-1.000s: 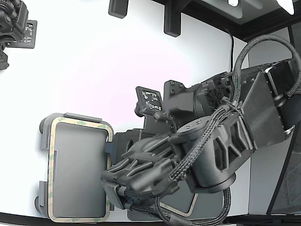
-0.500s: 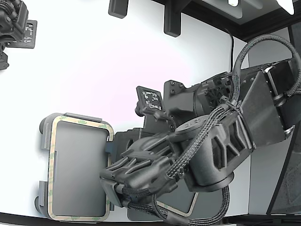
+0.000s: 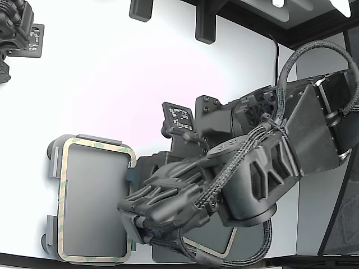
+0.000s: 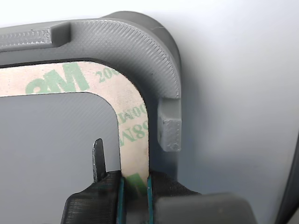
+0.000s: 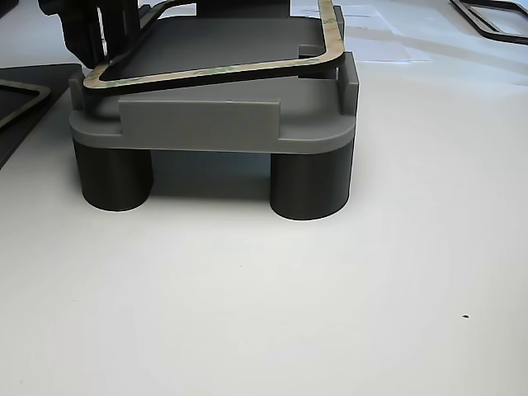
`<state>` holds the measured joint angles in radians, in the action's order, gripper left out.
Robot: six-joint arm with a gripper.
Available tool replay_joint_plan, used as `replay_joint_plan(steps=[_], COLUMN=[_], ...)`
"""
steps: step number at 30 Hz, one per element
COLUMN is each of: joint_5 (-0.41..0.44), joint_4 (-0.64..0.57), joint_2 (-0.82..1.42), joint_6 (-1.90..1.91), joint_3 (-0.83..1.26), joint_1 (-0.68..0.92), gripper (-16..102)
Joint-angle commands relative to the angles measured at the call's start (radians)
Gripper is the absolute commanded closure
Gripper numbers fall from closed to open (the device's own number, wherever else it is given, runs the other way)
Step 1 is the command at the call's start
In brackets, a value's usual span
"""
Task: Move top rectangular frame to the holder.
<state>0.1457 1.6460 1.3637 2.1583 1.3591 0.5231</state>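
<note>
The top rectangular frame (image 3: 61, 190), tan with green print, is over the light grey holder (image 3: 52, 154) at the lower left of the exterior view. My gripper (image 3: 130, 224) is at the frame's long side nearest the arm. In the wrist view the gripper (image 4: 134, 191) is shut on the frame (image 4: 131, 107), one finger on its inner edge and one on its outer edge, just inside the holder's rounded corner wall (image 4: 140, 42). In the other view the frame (image 5: 206, 73) is tilted over the holder (image 5: 198, 124), its right side raised, with the gripper (image 5: 95, 41) at its near left corner.
A second, plainer beige frame (image 3: 216, 249) lies on a dark grey mat (image 3: 252, 246), mostly hidden under my arm. Another arm (image 3: 14, 33) sits at the exterior view's top left. Black brackets (image 3: 205, 25) stand at the table's far edge.
My gripper and wrist have shifted slightly down and to the exterior view's left, still holding the frame's edge. The frame has shifted a little over the holder.
</note>
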Motion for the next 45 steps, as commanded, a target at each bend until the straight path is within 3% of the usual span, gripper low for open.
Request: replay_joint_plan(steps=[1,36,38,39,40,43,45], joint_5=[-0.003,-0.017,-0.014,-0.014,-0.014,-0.008,-0.002], joint_4=[0.011,0.011,0.011,0.011,0.011,0.011,0.011], joint_2=[0.015,-0.006,-0.008,-0.008,-0.008,-0.006,-0.006], joint_6=[-0.002,-0.014,-0.015,-0.015,-0.017,-0.018,-0.021], joint_3=[-0.021,-0.04,-0.041,-0.043,-0.043,-0.049,-0.057], joint_1=[-0.017,-0.028,-0.028,-0.028,-0.028,-0.026,-0.026], gripper=[97,97,87,69,19,10,-14])
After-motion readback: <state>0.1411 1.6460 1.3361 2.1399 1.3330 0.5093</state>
